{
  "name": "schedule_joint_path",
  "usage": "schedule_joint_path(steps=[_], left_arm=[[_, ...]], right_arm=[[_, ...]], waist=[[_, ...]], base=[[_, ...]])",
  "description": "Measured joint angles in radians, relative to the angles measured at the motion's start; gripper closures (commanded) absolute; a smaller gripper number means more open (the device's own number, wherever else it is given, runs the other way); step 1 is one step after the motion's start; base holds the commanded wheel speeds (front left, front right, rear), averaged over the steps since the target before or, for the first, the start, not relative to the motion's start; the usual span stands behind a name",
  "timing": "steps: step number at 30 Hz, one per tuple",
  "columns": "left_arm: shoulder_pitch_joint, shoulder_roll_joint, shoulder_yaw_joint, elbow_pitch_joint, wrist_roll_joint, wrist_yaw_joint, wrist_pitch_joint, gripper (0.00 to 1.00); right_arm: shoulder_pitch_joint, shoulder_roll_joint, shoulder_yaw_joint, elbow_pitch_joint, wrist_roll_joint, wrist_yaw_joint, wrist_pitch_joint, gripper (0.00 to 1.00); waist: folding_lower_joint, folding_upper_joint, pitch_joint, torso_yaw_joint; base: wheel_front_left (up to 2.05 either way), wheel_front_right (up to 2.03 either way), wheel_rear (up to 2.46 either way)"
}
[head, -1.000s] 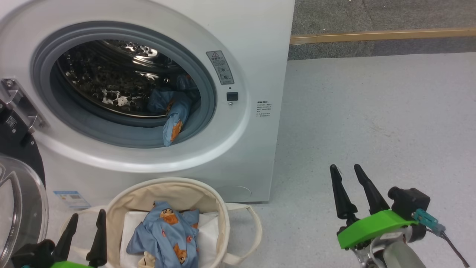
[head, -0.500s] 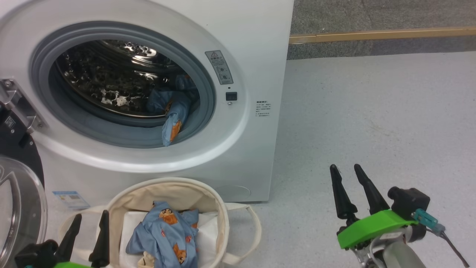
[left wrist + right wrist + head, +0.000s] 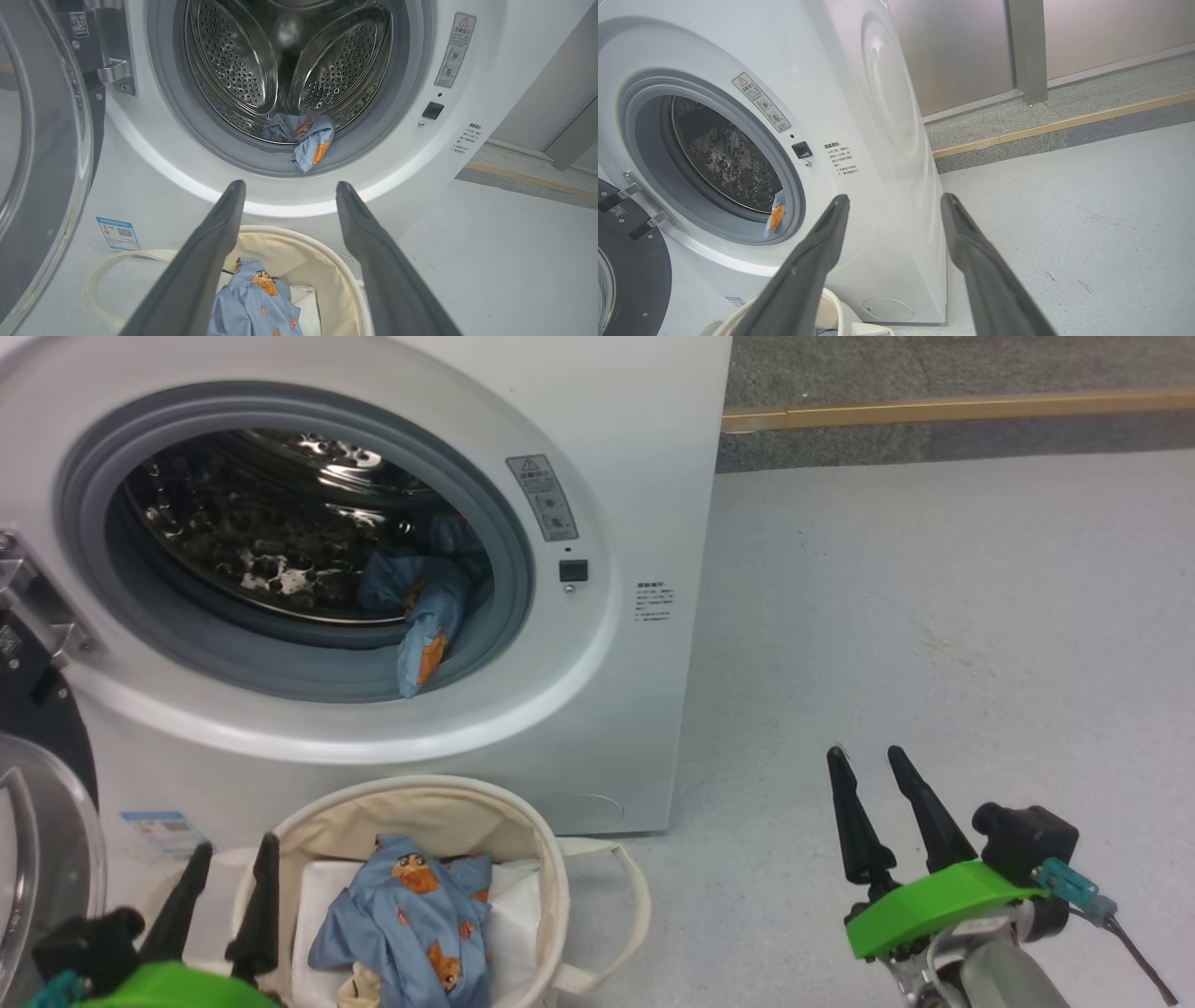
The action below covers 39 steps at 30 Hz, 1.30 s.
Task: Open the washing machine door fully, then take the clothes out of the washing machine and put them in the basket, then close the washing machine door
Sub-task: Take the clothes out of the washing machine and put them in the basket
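The left gripper (image 3: 235,847) and right gripper (image 3: 865,753) stood wide open, empty. One piece of the clothes (image 3: 420,635) hung over the grey seal (image 3: 308,683) of the washing machine (image 3: 644,476); another lay in the basket (image 3: 553,859). The step called for a deep pinch on the hanging fold, then a lift clear of the seal.

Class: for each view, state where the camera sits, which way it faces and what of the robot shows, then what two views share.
Head view: on the head, facing down at washer and basket; left gripper, right gripper.
Left wrist view: left wrist, facing the drum over the basket; left fingers.
Right wrist view: right wrist, facing washer's corner and floor; right fingers.
Shared: head and left wrist views show clothes at the drum's mouth.
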Motion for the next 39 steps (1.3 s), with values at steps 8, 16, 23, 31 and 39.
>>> schedule_joint_path(steps=[8, 16, 23, 31, 39], left_arm=[[-0.128, 0.022, -0.007, 0.054, -0.014, -0.026, 0.058, 0.00], [-0.412, 0.030, -0.081, 0.145, -0.011, -0.079, 0.155, 0.00], [-0.647, 0.030, -0.192, 0.257, -0.049, -0.096, 0.231, 0.00], [-0.857, 0.043, -0.339, 0.393, -0.210, -0.097, 0.335, 0.00], [-1.036, 0.084, -0.428, 0.508, -0.324, -0.097, 0.398, 0.00]], right_arm=[[-0.008, 0.000, 0.000, -0.002, 0.000, 0.000, 0.000, 0.00], [-0.047, 0.002, -0.010, -0.031, 0.000, 0.000, 0.000, 0.00], [-0.103, 0.005, -0.014, -0.061, -0.006, 0.000, 0.000, 0.00], [-0.130, 0.007, -0.034, -0.081, -0.006, 0.000, 0.000, 0.00], [-0.162, 0.008, -0.041, -0.114, -0.006, 0.000, 0.000, 0.00]], waist=[[0.0000, 0.0000, 0.033, -0.030], [0.0000, 0.0000, 0.130, -0.056], [0.0000, 0.0000, 0.231, -0.079], [0.0001, 0.0000, 0.339, -0.111], [0.0001, 0.0000, 0.437, -0.132]], base=[[0.00, 0.00, 0.00], [0.00, 0.00, 0.00], [0.00, 0.00, 0.00], [0.00, 0.00, 0.00], [0.00, 0.00, 0.00]])
